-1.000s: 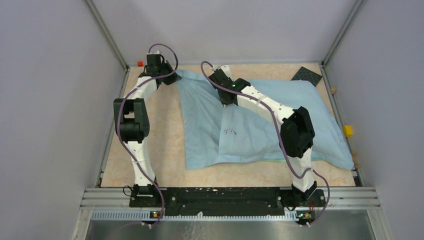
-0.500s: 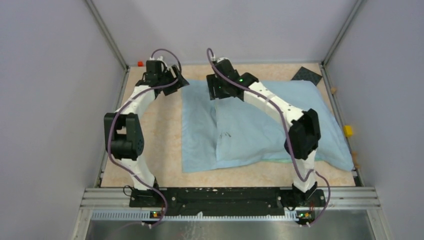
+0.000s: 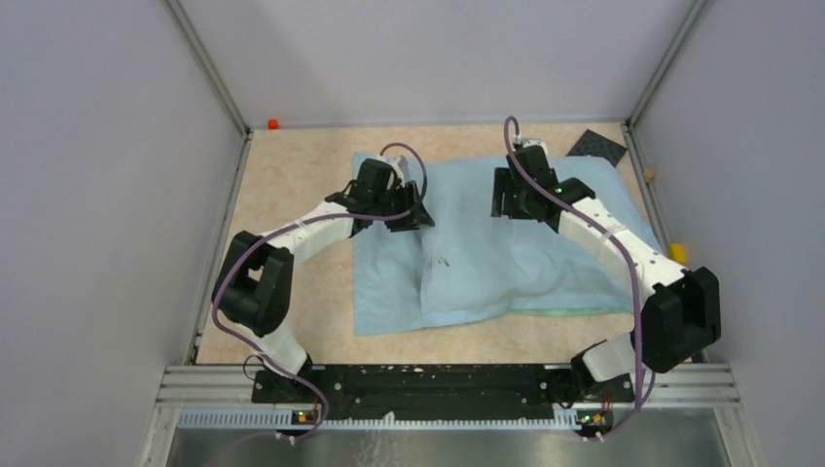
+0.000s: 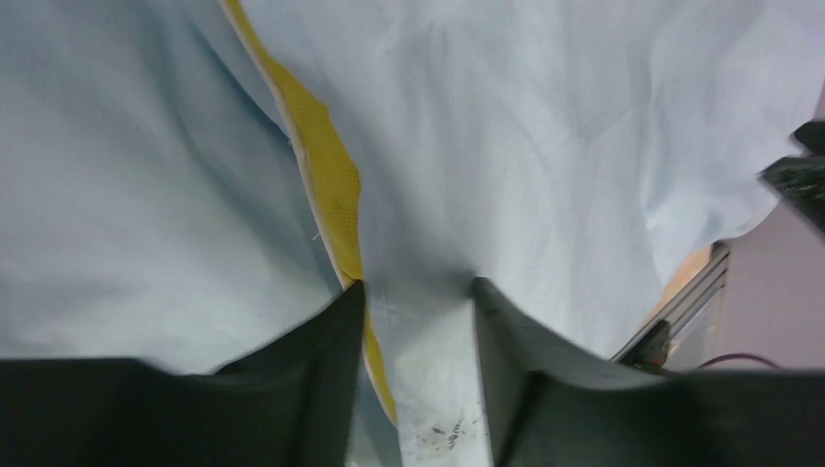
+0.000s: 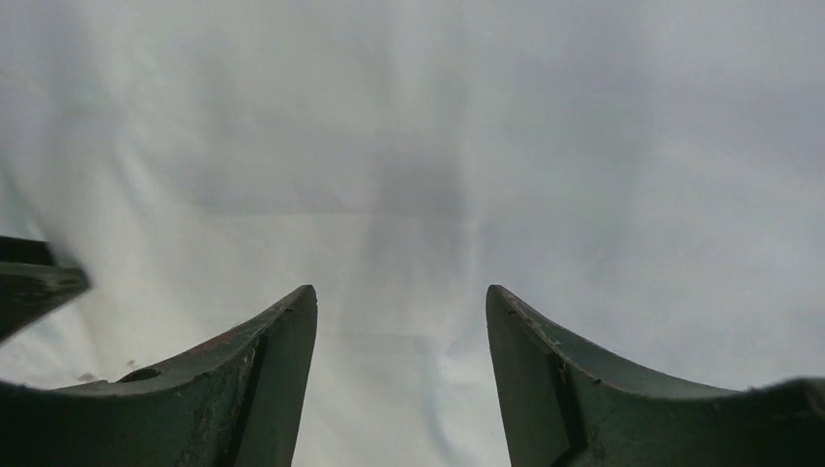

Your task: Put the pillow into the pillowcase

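Top external view: the table (image 3: 282, 165) carries the pillowcase (image 3: 486, 263), which lies flat, light-blue side up, right of centre. A thin green strip shows along its near edge. The right part of the pillowcase bulges; the left part lies as a flat flap.

Left wrist view: the pillow (image 4: 336, 185) shows only as a yellow band with a cream edge, emerging between two layers of blue fabric. The rest of it is covered.

The left gripper (image 3: 409, 209) is over the seam between the flap and the bulge. Its jaws stand apart, astride the yellow band and blue fabric, and nothing is pinched.

The right gripper (image 3: 508, 199) is over the far part of the bulge. Right wrist view: its jaws are spread above smooth fabric and hold nothing.

A black plate (image 3: 595, 146) lies at the far right corner of the table. A red block (image 3: 272, 124) sits at the far left corner.
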Tool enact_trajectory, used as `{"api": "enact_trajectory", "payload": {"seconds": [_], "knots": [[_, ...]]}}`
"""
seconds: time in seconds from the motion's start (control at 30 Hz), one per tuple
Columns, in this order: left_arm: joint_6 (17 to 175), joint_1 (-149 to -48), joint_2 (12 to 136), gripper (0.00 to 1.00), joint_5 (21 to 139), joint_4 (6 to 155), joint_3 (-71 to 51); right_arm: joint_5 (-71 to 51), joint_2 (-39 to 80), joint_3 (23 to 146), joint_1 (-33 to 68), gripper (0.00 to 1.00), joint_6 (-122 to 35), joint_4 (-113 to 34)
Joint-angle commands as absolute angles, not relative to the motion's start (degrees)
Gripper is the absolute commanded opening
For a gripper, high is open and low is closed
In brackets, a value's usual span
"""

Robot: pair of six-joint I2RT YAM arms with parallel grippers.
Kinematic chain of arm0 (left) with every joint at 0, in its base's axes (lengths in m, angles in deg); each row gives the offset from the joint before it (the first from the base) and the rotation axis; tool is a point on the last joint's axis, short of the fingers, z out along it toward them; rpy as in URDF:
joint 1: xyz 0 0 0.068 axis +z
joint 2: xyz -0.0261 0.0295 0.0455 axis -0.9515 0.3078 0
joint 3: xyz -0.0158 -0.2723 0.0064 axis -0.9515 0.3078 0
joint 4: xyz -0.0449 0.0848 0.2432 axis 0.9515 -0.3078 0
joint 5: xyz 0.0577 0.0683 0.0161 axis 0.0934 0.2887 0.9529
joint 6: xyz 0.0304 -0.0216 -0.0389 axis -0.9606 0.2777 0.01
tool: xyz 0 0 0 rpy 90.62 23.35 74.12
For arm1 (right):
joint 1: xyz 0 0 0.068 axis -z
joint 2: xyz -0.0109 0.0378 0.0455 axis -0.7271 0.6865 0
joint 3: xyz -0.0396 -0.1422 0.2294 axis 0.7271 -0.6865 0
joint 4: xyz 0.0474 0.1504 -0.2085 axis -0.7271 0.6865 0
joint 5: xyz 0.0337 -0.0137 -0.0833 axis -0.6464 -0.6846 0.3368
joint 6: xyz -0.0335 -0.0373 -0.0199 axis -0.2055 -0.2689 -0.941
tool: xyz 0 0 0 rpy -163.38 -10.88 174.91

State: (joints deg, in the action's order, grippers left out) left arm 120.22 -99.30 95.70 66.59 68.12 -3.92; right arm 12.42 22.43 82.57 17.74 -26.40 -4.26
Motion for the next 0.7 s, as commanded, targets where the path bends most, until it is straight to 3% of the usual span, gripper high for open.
{"api": "enact_trajectory", "payload": {"seconds": [0.0,0.17,0.4,0.5,0.67], "knots": [[121.78,-99.93,94.72,0.41,68.23,71.99,-1.78,13.22,18.54,77.13,18.87,0.64,-26.84,-7.96],[121.19,-99.97,92.86,0.00,69.46,71.67,-0.25,15.46,18.44,74.66,18.91,0.63,-27.42,-8.34],[120.05,-94.46,89.40,0.00,81.76,60.09,-1.52,16.44,17.59,74.09,19.31,0.63,-27.68,-8.26],[118.83,-85.63,86.94,0.00,79.62,60.15,2.91,16.91,17.42,73.20,19.40,0.64,-27.86,-8.64],[117.99,-84.12,87.17,0.00,78.62,60.12,4.79,16.19,17.67,71.13,19.57,0.64,-27.28,-10.00]]}}
